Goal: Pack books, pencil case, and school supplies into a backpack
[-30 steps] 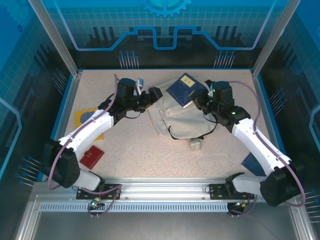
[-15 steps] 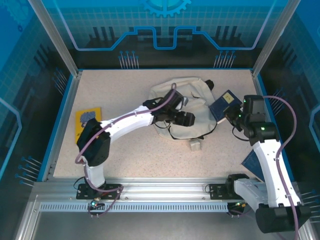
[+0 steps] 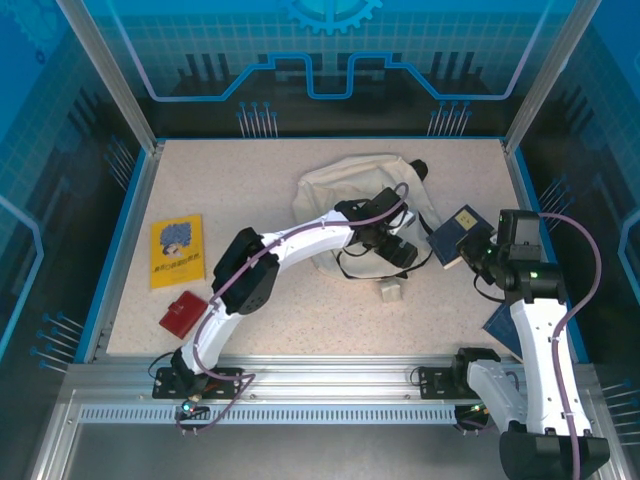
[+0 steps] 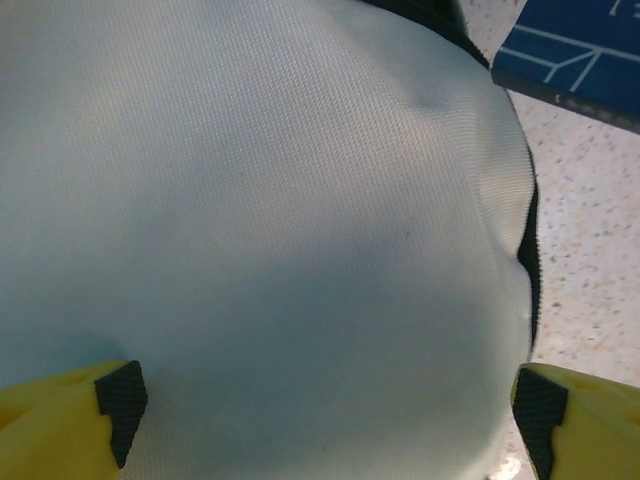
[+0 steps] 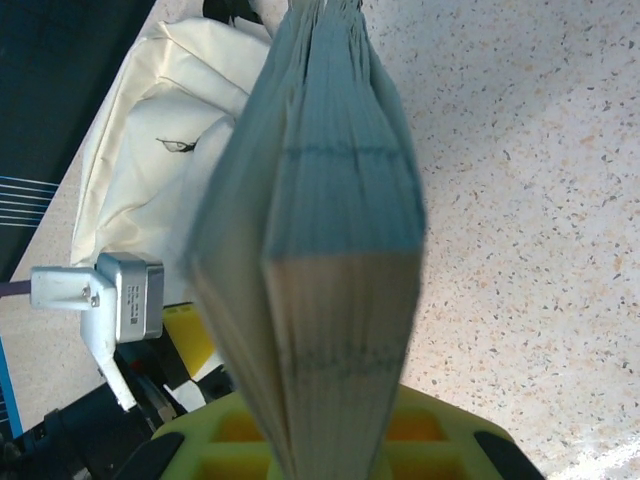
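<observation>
Speckled beige tabletop (image 3: pixel 280 300), blue-panelled enclosure (image 3: pixel 200 50) all round. Left gripper (image 3: pixel 398 250) spread wide over cream backpack (image 3: pixel 340 185). Right gripper (image 3: pixel 480 252) clamps navy book (image 3: pixel 458 232), just beside backpack's 3 o'clock edge.

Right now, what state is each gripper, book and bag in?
left gripper: open, fingers spread over the backpack.
right gripper: shut on the navy book.
navy book: gripped, pages fanning, right of the backpack.
backpack: slumped on the table; zip state unclear.
yellow book: closed, flat on the table.
small red case: flat on the table.
</observation>
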Available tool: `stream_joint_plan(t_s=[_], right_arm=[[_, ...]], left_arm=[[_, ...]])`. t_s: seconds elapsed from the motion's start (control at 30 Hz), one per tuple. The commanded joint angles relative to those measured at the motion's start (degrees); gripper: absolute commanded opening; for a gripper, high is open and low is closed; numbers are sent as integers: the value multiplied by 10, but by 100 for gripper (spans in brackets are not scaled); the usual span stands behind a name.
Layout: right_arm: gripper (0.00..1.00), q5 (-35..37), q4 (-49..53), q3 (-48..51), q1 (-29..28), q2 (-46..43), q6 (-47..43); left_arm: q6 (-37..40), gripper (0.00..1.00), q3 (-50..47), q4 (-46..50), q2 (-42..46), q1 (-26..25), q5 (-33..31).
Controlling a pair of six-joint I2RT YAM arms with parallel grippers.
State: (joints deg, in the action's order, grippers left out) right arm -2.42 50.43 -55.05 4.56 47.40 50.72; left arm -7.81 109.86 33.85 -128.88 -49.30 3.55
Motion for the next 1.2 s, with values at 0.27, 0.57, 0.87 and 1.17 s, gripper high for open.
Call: stream_joint_plan(t_s=[0.27,0.57,0.87,1.17], right_arm=[[2,-12,-3,5,9,-17,-5],[2,-6,6,5,9,-25,-4],[2,-2,7,4,9,-29,-1],[3,-5,7,7,10,-33,-1]], left_arm=[[109,78,101,104,-71,-1,-34],[87,33,111,107,-70,9,-30],[66,0,77,75,-10,30,11],[141,55,6,68,40,32,23]])
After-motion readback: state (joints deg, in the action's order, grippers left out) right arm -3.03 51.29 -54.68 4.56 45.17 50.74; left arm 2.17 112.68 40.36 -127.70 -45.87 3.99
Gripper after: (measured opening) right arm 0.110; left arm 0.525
